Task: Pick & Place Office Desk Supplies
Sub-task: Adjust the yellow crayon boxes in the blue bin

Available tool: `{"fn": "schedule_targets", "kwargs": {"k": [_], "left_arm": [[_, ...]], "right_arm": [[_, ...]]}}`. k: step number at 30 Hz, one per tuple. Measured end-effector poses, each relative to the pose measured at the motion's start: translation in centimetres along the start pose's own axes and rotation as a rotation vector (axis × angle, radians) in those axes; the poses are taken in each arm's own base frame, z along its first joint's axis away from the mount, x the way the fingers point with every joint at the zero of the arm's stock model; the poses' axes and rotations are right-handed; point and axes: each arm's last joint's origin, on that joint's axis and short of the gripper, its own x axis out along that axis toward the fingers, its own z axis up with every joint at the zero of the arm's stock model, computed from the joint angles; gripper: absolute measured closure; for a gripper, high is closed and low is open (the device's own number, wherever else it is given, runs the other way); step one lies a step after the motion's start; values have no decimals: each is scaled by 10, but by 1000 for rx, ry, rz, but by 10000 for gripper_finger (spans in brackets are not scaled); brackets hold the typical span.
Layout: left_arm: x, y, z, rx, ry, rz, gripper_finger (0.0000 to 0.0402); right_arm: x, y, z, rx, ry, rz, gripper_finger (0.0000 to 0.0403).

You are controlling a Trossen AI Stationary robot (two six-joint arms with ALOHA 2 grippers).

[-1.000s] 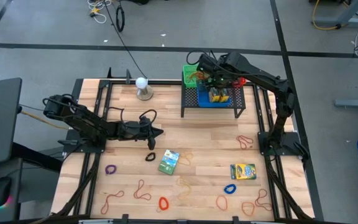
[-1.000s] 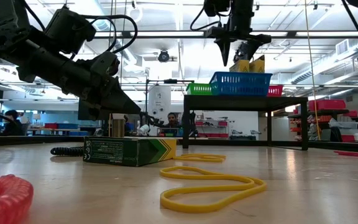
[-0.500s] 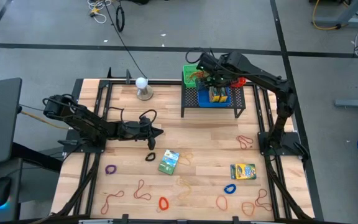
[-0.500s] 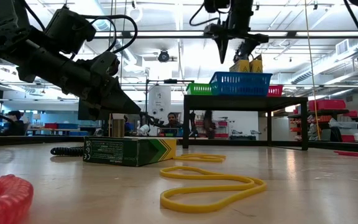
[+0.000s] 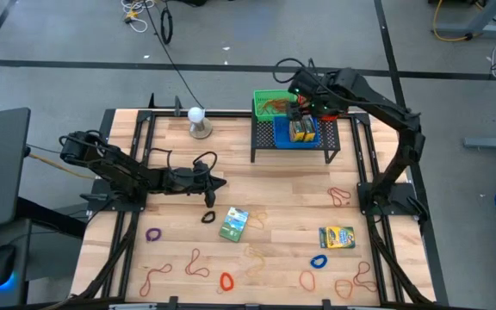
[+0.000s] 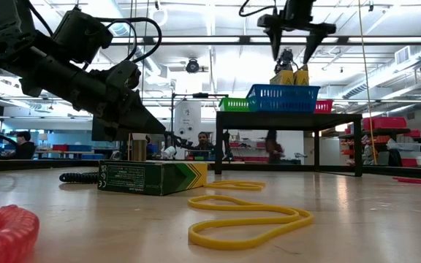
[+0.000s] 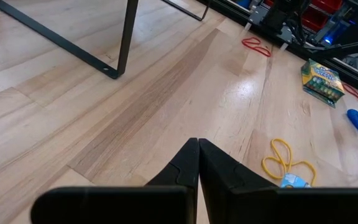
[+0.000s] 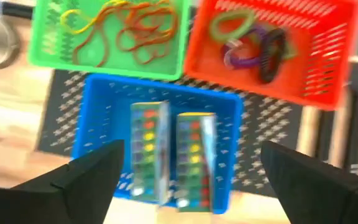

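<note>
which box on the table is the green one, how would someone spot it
Start at the black rack at the table's far edge and come toward the near edge and to the left. The green box lies mid-table beside a black loop. The other box, farther right, is yellow.

crayon boxes flat on table | rubber bands scattered | loops lying loose
</note>
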Motion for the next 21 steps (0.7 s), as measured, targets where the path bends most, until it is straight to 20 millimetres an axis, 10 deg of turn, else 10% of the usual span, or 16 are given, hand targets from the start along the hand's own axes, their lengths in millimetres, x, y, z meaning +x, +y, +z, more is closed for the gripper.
{"fn": "schedule_targets", "kwargs": {"k": [21], "left_arm": [[0, 0, 1, -7, -7, -1, 387]], "right_arm": [[36, 13, 9, 64, 154, -5, 9]]}}
